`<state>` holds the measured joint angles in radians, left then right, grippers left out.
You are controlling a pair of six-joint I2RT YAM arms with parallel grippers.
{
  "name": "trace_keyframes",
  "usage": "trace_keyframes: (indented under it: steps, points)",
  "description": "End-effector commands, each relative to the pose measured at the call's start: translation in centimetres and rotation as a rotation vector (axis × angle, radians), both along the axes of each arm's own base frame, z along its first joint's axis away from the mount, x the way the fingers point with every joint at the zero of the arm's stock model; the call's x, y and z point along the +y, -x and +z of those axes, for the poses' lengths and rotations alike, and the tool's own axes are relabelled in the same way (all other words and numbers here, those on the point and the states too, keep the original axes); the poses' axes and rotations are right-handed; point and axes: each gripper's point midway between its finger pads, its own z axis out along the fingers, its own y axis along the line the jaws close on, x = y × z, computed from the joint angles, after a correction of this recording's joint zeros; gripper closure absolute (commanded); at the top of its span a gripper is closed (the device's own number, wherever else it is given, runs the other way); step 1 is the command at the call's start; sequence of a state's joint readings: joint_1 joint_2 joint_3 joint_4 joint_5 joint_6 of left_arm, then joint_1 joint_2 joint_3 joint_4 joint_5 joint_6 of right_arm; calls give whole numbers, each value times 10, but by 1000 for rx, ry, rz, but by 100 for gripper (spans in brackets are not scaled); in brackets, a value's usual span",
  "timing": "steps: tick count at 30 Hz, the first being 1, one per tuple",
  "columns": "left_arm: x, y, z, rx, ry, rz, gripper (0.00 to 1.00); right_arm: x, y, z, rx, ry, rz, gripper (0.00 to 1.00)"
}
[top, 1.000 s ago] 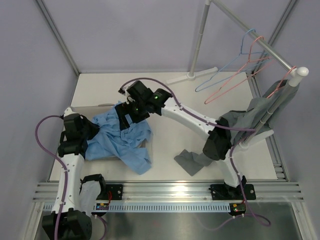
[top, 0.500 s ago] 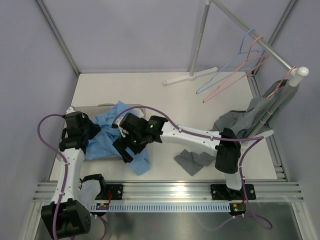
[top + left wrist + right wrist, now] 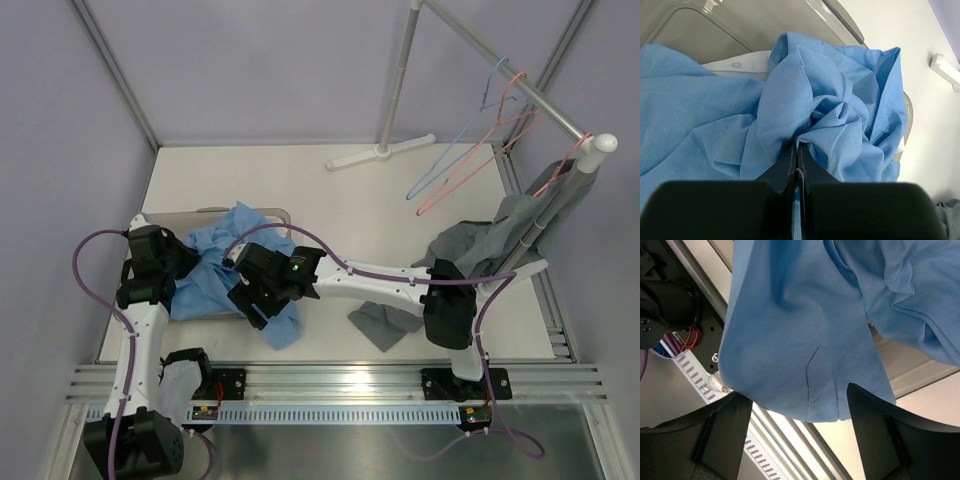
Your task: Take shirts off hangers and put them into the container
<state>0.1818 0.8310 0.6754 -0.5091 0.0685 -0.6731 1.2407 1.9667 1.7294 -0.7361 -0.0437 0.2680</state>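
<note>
Cloth takes up about half of what the two wrist cameras see. The light blue shirt lies bunched over the container at the left of the worktop. One flap spills past the tub's near right corner towards the arm bases. Only the tub's far rim and a stretch of smoky wall show from above; the rest is buried.

The left jaws are pressed together on a fold of the blue shirt, and their tips are lost in the crease. Just beyond that fold, a thin sliver of the white shirt with one button peeps out from under the blue. Most of the rest of it is covered.

From above, the right arm reaches across the worktop and its wrist hides the middle of the blue shirt. The right jaws stand wide apart, one finger at each lower corner of the wrist view, with the shirt's slit hem hanging in the gap. Whether either pad touches the cloth cannot be made out. A slotted metal rail runs behind the hem.

The grey shirt hangs at the right, by the end of the rack pole, on a pink hanger that is mostly hidden. Its lower part trails onto the worktop, partly behind the right arm's elbow. Two bare hangers, one pink and one blue, hang further up the pole.
</note>
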Motion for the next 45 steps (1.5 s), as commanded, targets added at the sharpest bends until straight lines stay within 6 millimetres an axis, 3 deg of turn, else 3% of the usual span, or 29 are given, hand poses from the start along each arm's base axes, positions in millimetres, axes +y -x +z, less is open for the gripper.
trace_keyframes:
  steps: [1,4,5,6,10,13,15,17,18,19,20,24,28,31,33,36,38,41,42,44,45]
  points:
    - [-3,0,15,-48,-2,-29,99,15,-16,-3,-43,-20,-25,25]
    - [-3,1,18,-48,-8,-33,96,21,-20,-8,-52,-24,-30,52]
    - [-3,1,19,-50,-12,-32,95,23,-25,-4,-74,-26,-45,87]
    - [-2,1,22,-59,-18,-30,92,23,-28,-3,-94,-22,-54,100]
    - [1,1,25,-69,-31,-18,77,26,-47,20,-190,-30,-80,100]
    - [0,0,21,-62,-23,-19,75,40,-65,66,-244,-124,-77,100]
    - [-2,-1,19,-61,-13,-25,76,46,-73,79,-226,-163,-62,100]
    - [-3,-1,19,-63,-9,-32,82,52,-98,90,-207,-214,-70,100]
    - [-3,-1,19,-63,-9,-32,85,57,-95,91,-151,-245,-32,100]
    - [-3,-1,19,-63,-11,-33,88,59,-113,89,-125,-264,-44,100]
    - [-3,0,18,-60,-9,-33,92,63,-117,88,-95,-282,-35,100]
    - [-4,-1,18,-64,-4,-40,98,72,-128,52,44,-267,-11,100]
    - [-5,-1,19,-70,-2,-46,99,71,-137,-16,110,-167,-49,100]
    - [-6,-2,19,-74,0,-47,99,61,-131,-61,188,-73,-83,100]
    - [-6,-2,19,-73,2,-48,100,50,-116,-87,236,-12,-90,100]
    - [-7,-3,18,-76,9,-50,100,41,-110,-94,192,9,-96,99]
    - [-7,-4,17,-72,16,-48,100,35,-113,-86,161,23,-106,92]
    - [-8,-5,14,-62,22,-51,100,31,-125,-46,71,4,-123,80]
    - [-8,-5,13,-59,23,-52,100,34,-130,-17,30,-44,-114,68]
    - [-6,-5,11,-52,17,-44,100,32,-131,9,4,-62,-110,51]
    - [-6,-5,11,-48,16,-42,100,34,-134,37,-29,-105,-103,42]
